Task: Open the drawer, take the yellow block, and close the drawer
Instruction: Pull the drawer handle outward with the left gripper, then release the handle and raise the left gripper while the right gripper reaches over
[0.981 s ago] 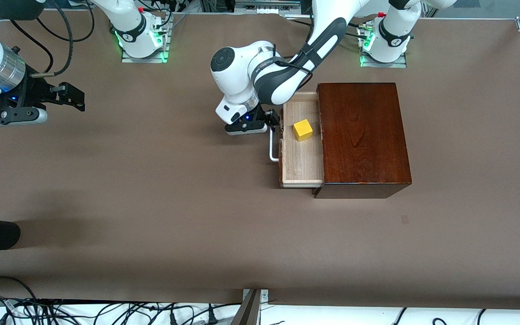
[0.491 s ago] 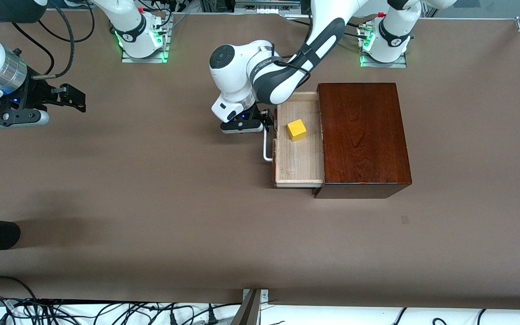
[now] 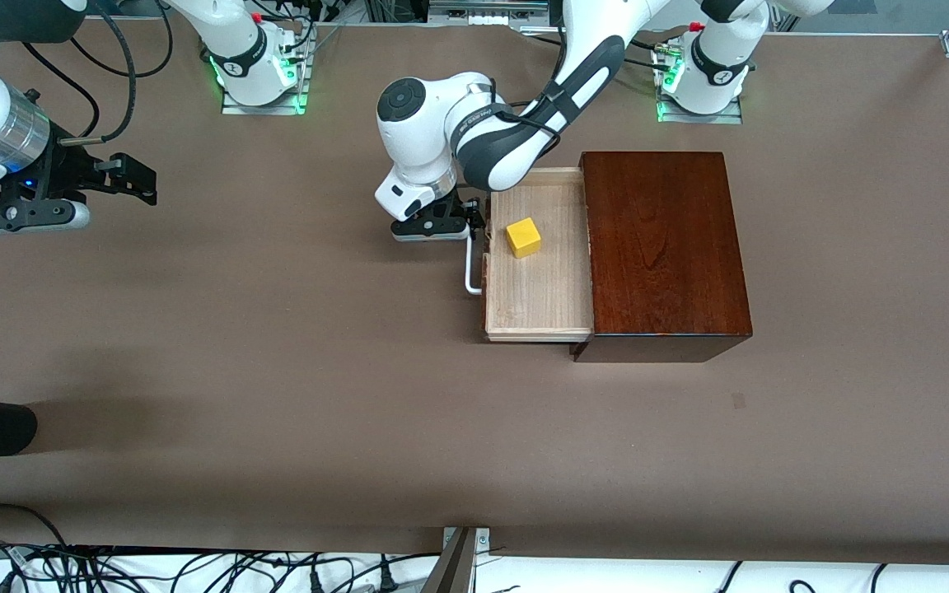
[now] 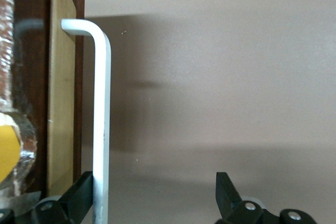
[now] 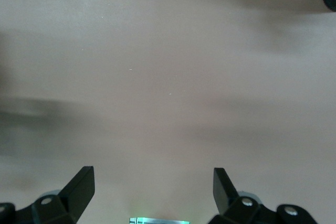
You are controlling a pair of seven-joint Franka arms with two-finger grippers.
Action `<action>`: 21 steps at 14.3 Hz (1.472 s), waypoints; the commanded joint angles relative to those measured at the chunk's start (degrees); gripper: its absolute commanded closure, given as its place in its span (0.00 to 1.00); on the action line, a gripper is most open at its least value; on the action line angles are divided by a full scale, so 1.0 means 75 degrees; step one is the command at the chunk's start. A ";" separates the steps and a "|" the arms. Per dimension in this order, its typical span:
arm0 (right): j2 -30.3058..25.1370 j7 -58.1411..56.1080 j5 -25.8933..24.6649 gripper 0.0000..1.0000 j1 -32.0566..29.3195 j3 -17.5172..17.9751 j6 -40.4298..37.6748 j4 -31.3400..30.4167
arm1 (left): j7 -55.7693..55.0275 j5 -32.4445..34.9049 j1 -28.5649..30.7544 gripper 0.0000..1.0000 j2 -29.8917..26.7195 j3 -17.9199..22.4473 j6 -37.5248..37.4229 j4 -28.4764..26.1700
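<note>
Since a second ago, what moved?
The left claw, hooked on the handle, pulled the drawer farther out toward the right arm's end, carrying the block along. The box and the waiting right claw stayed put.

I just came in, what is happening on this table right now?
The left end effector is at the white handle of the drawer, fingers open, one finger hooked against the bar. Over the last second it has pulled the drawer farther out of the dark wooden box. The yellow block lies in the open drawer, not yet taken. The right end effector waits, open, over bare table at the right arm's end.
</note>
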 commanded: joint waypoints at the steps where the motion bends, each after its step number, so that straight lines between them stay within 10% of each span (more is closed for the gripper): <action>1: -0.0062 -0.0081 0.0112 0.00 0.0014 -0.0030 -0.0092 -0.0001 | 0.0351 -0.0022 0.0030 0.00 -0.0193 0.0035 -0.0366 -0.0021; 12: -0.0050 -0.0081 0.0112 0.00 0.0014 -0.0030 -0.0151 -0.0001 | 0.0844 -0.1275 0.0674 0.00 -0.2092 -0.0093 -0.2289 -0.0210; 21: -0.0038 0.0001 0.0124 0.00 0.0014 0.0005 -0.0034 0.0010 | 0.3477 -0.2260 0.3239 0.00 -0.4082 -0.0024 -0.3789 -0.0583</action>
